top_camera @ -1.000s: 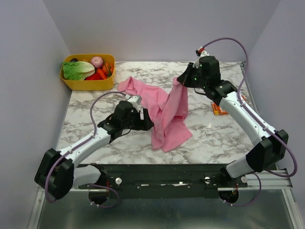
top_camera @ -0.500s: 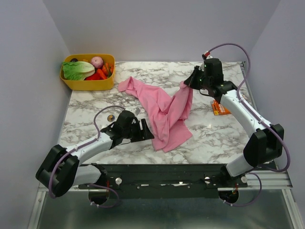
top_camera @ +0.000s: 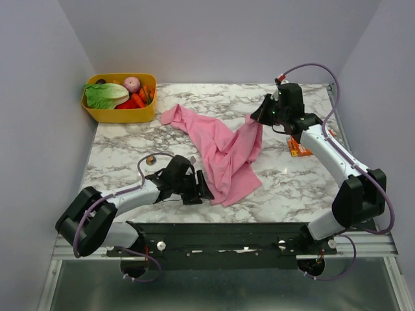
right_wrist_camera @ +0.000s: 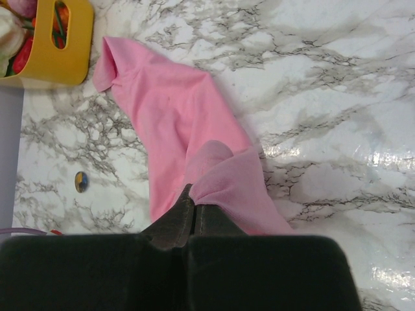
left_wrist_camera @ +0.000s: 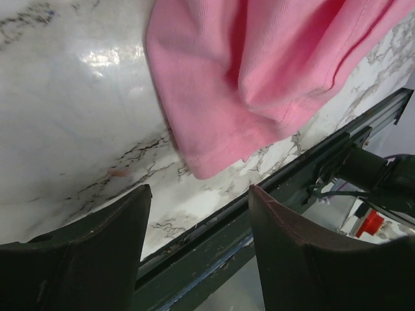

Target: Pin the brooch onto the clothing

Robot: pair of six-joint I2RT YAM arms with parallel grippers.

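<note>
The pink T-shirt (top_camera: 220,150) lies crumpled across the middle of the marble table. My right gripper (top_camera: 255,120) is shut on a fold of its upper right edge (right_wrist_camera: 224,178) and holds it raised. The brooch (top_camera: 150,159), a small brownish-gold disc, lies on the marble left of the shirt; it also shows in the right wrist view (right_wrist_camera: 81,182). My left gripper (top_camera: 202,189) is open and empty, low over the table by the shirt's lower left hem (left_wrist_camera: 214,155), near the front edge.
A yellow bin (top_camera: 119,98) with lettuce, an onion and other vegetables stands at the back left. A small orange packet (top_camera: 298,148) lies under the right arm. The black front rail (top_camera: 227,231) runs along the near table edge.
My left gripper has moved toward the front edge and right, off the brooch area, to the shirt's lower hem. My right gripper has lowered the held fold and moved it a little rightward; the shirt is spread about as before.
</note>
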